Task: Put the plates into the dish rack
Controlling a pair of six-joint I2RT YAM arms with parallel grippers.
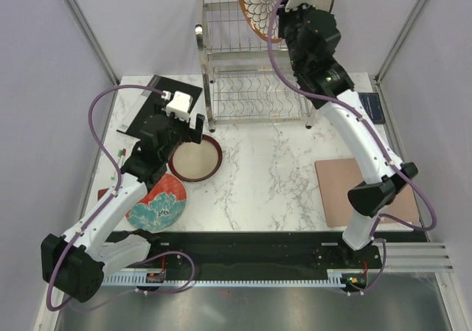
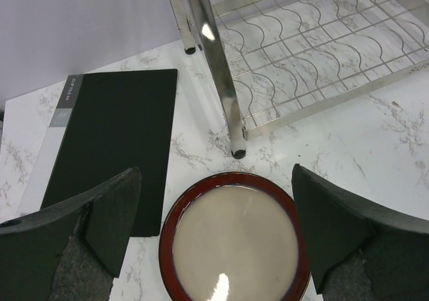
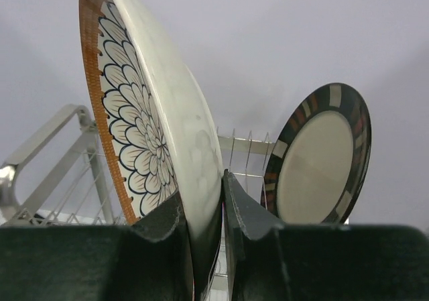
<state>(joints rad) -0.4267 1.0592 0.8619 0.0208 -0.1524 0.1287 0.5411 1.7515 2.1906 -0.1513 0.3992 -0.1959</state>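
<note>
The right tool (image 3: 203,190) pinches the round petal plate (image 3: 134,133). The left tool (image 2: 216,177) gapes over a shiny red-rimmed plate (image 2: 234,241).

Bright, even, diffuse light is filling all three views, and the arms are casting only faint, soft shadows on the white marbled surface (image 1: 273,176). From the left wrist, a white glare spot is sitting at six o'clock on the glossy round plate with dark-red rim and beige centre (image 2: 234,247), and a bright streak is running down a post of the tall steel wire dish rack (image 2: 214,66). The left claw (image 2: 216,180) is looking soft and out of focus. From the right wrist, the right claw (image 3: 204,200) is lying dim and blurred at six o'clock, while the round brown-rimmed plate with white petals (image 3: 134,133) is showing crisp.
</note>
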